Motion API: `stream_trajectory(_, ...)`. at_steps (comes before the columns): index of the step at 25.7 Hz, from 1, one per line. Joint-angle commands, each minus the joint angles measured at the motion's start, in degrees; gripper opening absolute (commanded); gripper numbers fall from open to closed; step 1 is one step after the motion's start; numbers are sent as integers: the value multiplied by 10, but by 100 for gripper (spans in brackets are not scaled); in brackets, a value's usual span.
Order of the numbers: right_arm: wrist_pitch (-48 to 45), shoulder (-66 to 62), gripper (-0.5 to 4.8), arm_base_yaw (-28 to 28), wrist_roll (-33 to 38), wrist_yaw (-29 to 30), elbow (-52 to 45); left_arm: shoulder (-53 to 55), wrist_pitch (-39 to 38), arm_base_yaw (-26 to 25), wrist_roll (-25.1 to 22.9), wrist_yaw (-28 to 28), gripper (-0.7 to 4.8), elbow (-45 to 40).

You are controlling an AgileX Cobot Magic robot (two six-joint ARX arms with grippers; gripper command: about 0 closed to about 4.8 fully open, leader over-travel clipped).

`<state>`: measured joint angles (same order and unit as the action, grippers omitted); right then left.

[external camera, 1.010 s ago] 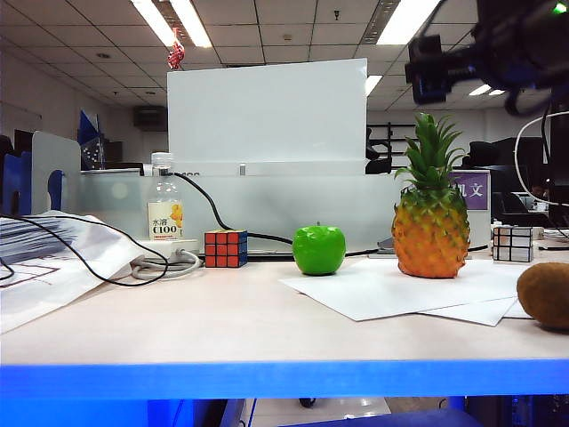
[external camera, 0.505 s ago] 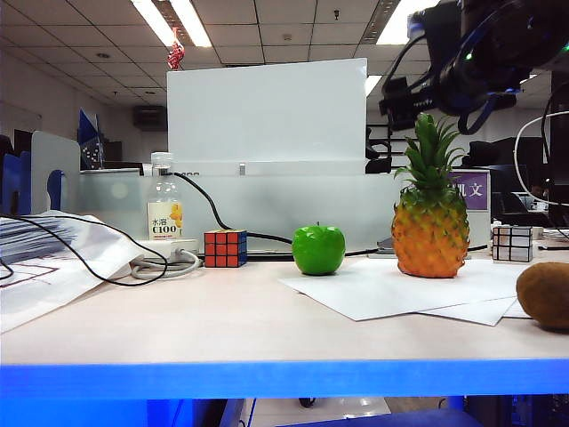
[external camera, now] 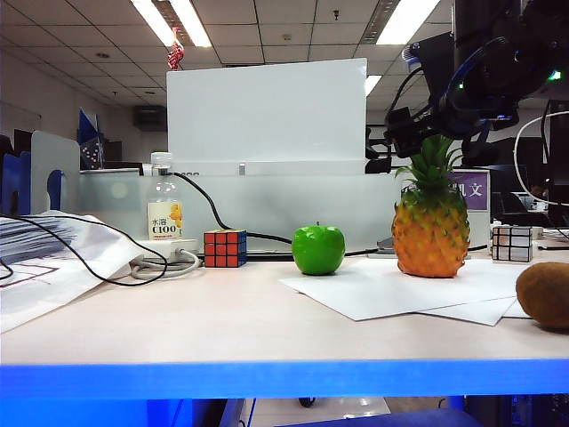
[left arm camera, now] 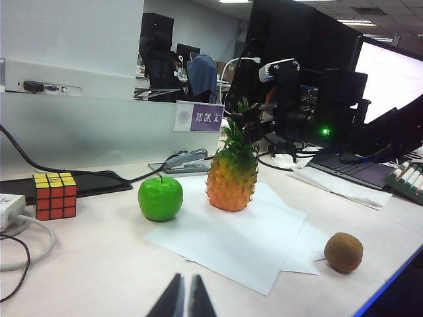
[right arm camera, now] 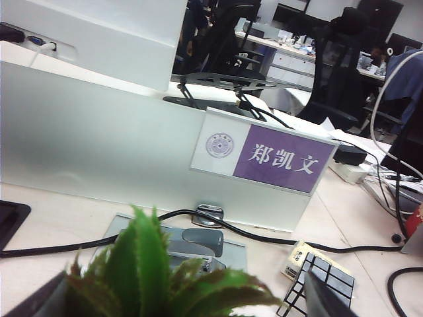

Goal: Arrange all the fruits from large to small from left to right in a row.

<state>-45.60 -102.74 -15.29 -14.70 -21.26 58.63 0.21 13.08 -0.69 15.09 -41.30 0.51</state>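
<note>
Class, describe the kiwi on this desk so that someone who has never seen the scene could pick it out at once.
Start at the white paper sheets in the middle of the desk, where the pineapple stands with the green apple beside it. Go past the sheets' edge on the side away from the apple. There the kiwi lies alone: small, oval, dull fuzzy brown, the only fruit that is not brightly coloured.

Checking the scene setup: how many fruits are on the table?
3: the apple just right of centre, the pineapple to its right on the paper, and the kiwi at the far right edge, partly cut off.
</note>
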Motion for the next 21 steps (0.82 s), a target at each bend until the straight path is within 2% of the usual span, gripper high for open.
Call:
stream_trajectory(1, -13, 1, 191, 5, -1, -4, 3, -1, 7, -1, 2, 1, 25, 1)
stream_trajectory(2, -12, 1, 8, 7, -1, 6, 3, -1, 8, -1, 2, 1, 25, 1)
stream_trajectory(3, -10, 1, -2, 7, -1, 11, 3, -1, 7, -1, 2, 1, 25, 1)
stream_trajectory(9, -38, 1, -2, 7, -2, 37, 3, -1, 8, -1, 1, 1, 25, 1)
stream_trajectory(13, -30, 19, -2, 5, 1, 90, 2, -1, 7, -1, 0, 1, 25, 1)
stream_trajectory(15, -4, 38, -2, 0, 27, 114, 3, -1, 7, -1, -1, 1, 25, 1)
stream_trajectory(17, 21, 58, -2, -2, 32, 154, 3, -1, 7, -1, 0, 1, 25, 1)
stream_trajectory(20, 62, 97, -2, -2, 85, 282, 2, -1, 7, -1, 0, 0, 25, 1)
stream_trajectory(21, 68, 105, -2, -2, 94, 301, 2, -1, 6, -1, 0, 0, 25, 1)
